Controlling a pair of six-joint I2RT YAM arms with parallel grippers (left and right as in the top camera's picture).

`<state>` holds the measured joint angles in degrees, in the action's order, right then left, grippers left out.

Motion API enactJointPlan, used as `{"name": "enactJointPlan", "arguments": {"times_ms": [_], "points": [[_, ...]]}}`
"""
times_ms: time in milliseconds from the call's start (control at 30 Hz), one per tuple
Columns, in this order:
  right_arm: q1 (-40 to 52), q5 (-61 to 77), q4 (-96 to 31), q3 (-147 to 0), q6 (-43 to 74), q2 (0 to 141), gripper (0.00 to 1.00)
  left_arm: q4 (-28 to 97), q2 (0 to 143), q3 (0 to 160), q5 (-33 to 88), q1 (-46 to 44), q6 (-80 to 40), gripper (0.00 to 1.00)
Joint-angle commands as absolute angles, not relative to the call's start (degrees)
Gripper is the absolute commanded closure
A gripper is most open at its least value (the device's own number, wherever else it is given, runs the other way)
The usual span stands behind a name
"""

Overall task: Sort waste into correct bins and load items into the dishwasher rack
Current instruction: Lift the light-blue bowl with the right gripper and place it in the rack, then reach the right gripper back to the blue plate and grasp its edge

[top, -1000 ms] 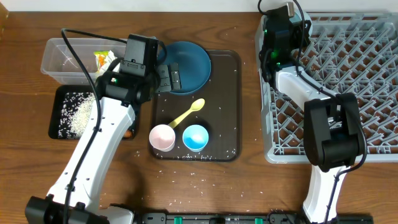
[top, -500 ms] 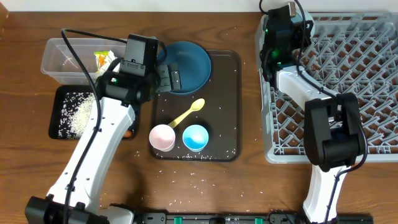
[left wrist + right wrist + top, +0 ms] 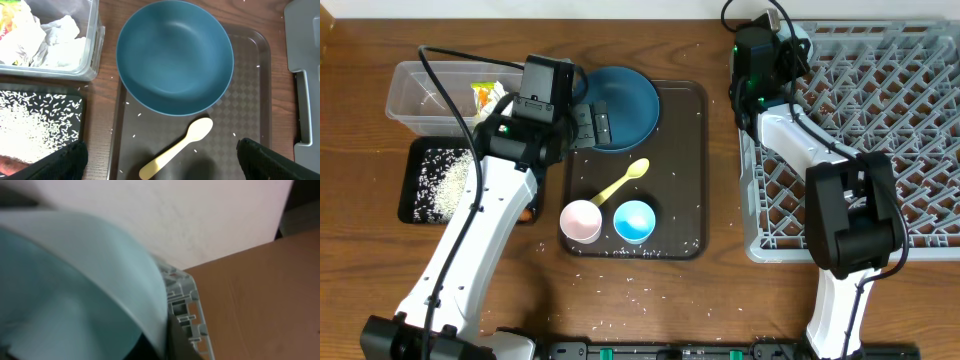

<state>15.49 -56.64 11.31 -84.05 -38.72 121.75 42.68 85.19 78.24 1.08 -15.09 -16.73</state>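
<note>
Left wrist view: left gripper [image 3: 161, 162] is spread wide, fingertips [image 3: 65, 160] at the bottom corners w/ nothing btwn them, hanging above the dark blue dish [image 3: 175, 55]. Dish sits upright at one end of the brown serving tray [image 3: 250, 90], overhanging its edge, w/ the yellow spoon [image 3: 177, 147] just beside its rim. Dish looks rigid and smooth, prob. plastic: light-ish but slick, and too wide to span. Best to pinch the rim, one finger inside, one outside, on a side away from the spoon. Right wrist view: pale blue-white bowl [image 3: 75, 290] fills the frame close against the camera, by a corner of the dishwasher rack [image 3: 182, 305]. Right gripper [image 3: 763, 50] prob. has it, but its jaws aren't visible, so can't tell. Bowl looks thin-walled and stiff, and could swing in a rim pinch.
</note>
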Motion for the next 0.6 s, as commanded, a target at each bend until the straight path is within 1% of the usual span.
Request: {"name": "enactJointPlan", "arguments": {"times_ms": [0,67,133,200,300,333,433,567], "points": [[16.6,-54.7,7.6,-82.1,-39.9,123.9,0.84,42.8,85.7,77.8,0.4,-14.9,-16.8,0.03],[17.3,-54.7,5.9,-82.1,-39.9,123.9,0.72,42.8,85.7,77.8,0.4,-14.9,-16.8,0.03],[18.2,-55.3,5.0,-82.1,-39.6,123.9,0.48,42.8,85.7,77.8,0.4,-14.9,-16.8,0.03],[19.3,-56.5,5.0,-82.1,-38.4,123.9,0.33,42.8,85.7,77.8,0.4,-14.9,-16.8,0.03],[20.7,-56.8,5.5,-82.1,-38.2,123.4,0.3,42.8,85.7,77.8,0.4,-14.9,-16.8,0.03],[21.0,-56.8,5.6,-82.1,-38.1,123.1,0.26,42.8,85.7,77.8,0.4,-14.9,-16.8,0.03],[21.8,-56.8,5.5,-82.1,-35.4,121.5,0.2,42.8,85.7,77.8,0.4,-14.9,-16.8,0.03],[22.2,-56.1,5.5,-82.1,-33.9,118.4,0.19,42.8,85.7,77.8,0.4,-14.9,-16.8,0.03]]}}
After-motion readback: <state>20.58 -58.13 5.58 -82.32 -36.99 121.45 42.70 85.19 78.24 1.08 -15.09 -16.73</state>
